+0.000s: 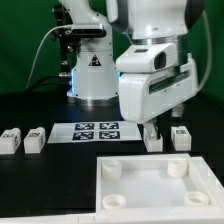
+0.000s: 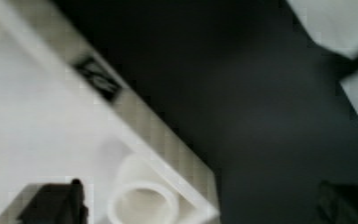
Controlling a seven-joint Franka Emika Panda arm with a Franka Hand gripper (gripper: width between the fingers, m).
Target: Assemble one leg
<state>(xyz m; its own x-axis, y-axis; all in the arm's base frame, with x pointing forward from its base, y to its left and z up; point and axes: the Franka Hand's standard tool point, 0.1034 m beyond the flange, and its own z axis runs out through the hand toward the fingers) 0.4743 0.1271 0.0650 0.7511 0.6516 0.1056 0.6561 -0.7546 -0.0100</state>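
Observation:
Four legs stand on the black table in the exterior view. Two are at the left, one is just below my gripper, and one is further right. My gripper hangs low over the third leg, by the far edge of the large white panel. In the blurred wrist view my gripper is open. Its dark fingers stand wide apart with no leg between them, only the panel's corner socket and bare table.
The marker board lies between the leg pairs, in front of the robot's base. A small marker shows on the panel's edge in the wrist view. Blurred white shapes lie across the dark table.

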